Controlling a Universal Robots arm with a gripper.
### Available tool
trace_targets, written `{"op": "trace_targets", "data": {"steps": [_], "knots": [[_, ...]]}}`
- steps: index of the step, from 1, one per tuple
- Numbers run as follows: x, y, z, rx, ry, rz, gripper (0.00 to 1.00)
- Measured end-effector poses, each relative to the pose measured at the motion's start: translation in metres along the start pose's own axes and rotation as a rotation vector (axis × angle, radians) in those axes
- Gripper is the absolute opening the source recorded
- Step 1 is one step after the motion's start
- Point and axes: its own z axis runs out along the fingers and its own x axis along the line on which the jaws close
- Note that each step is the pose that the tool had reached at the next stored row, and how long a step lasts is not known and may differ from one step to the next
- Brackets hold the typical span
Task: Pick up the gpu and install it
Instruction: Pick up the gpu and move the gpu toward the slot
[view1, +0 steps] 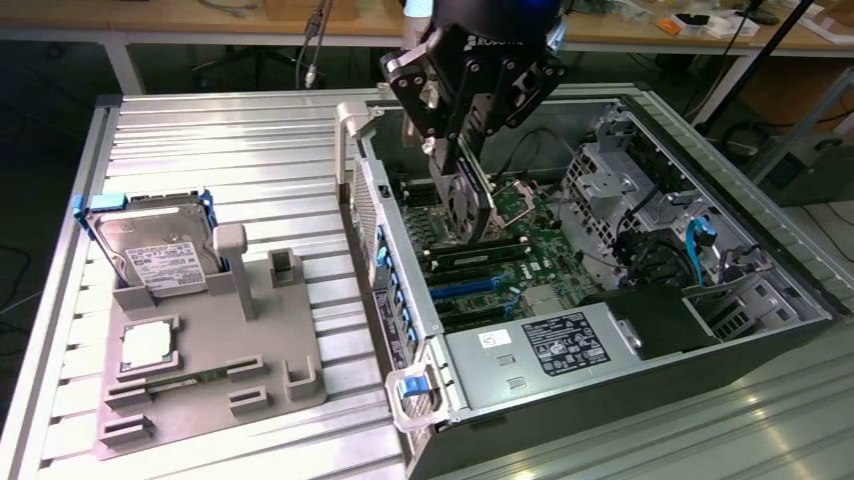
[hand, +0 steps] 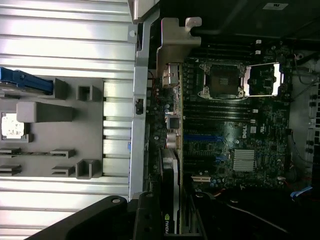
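The gpu (view1: 463, 205), a thin dark card with a silvery edge, hangs upright inside the open computer case (view1: 400, 300) over the motherboard (view1: 534, 250). I cannot tell whether its lower edge touches the board. The gripper (view1: 461, 140) has its fingers drawn in on the card's upper end, holding it. On the exterior view's left, a grey holder (view1: 267, 340) on the ribbed table (view1: 214, 140) carries a tilted hard drive (view1: 160, 255) and a processor (view1: 147, 342). Rightward, in the case, sit the power supply (view1: 561, 345) and blue cables (view1: 697, 245).
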Motion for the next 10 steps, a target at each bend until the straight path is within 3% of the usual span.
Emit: {"op": "trace_targets", "data": {"steps": [10], "knots": [[-0.020, -0.0009, 0.0007, 0.0000, -0.0005, -0.002, 0.27]]}}
